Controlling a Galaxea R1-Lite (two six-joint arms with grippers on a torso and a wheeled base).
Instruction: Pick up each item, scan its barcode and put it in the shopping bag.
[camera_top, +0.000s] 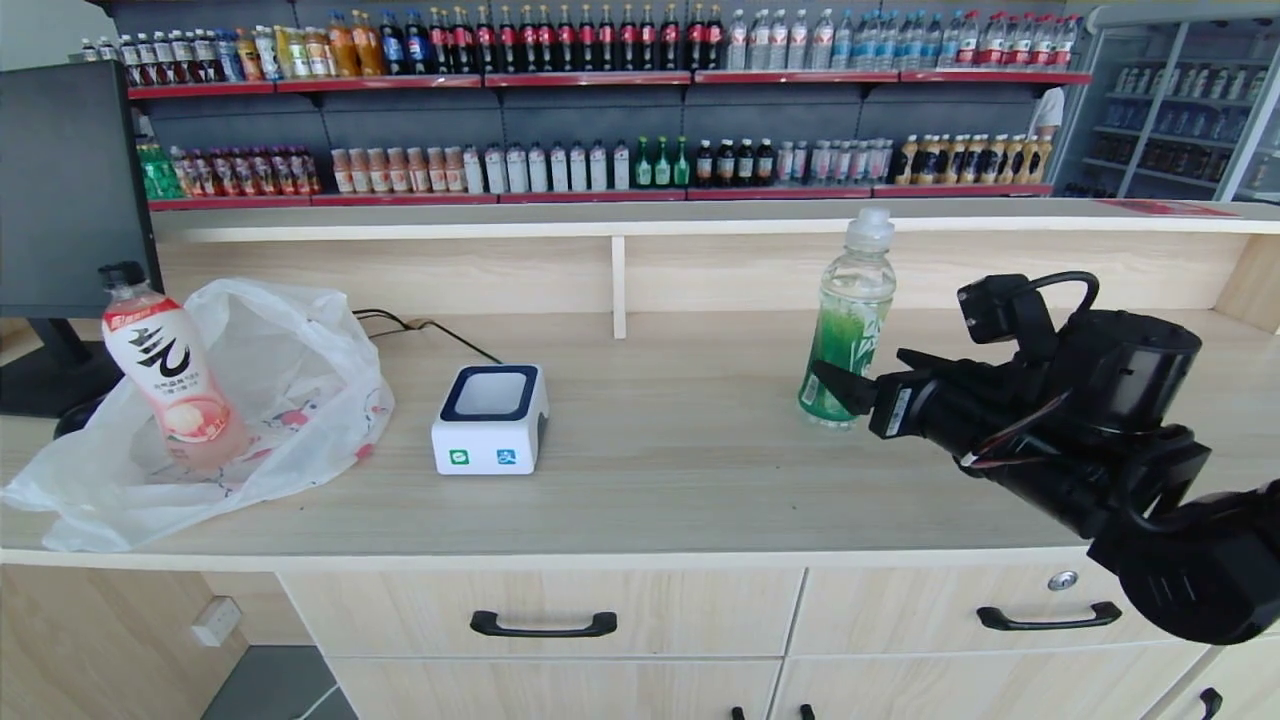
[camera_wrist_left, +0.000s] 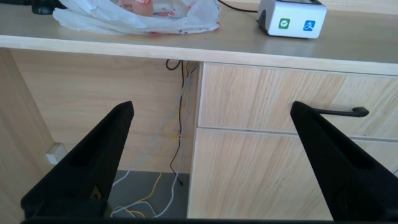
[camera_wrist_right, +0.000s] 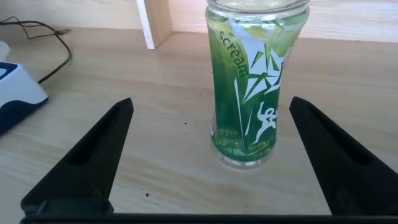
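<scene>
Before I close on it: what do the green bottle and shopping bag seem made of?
Green bottle: likely clear, glossy plastic; see-through above a printed green label. Shopping bag: thin translucent plastic film, slightly shiny; it lies crumpled with soft folds.

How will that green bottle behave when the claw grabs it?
The green-labelled bottle stands tall on a narrow base, so a high push would likely tip it. It looks like clear plastic, so it may dent under a squeeze. Once tipped, its round body would probably roll.
</scene>
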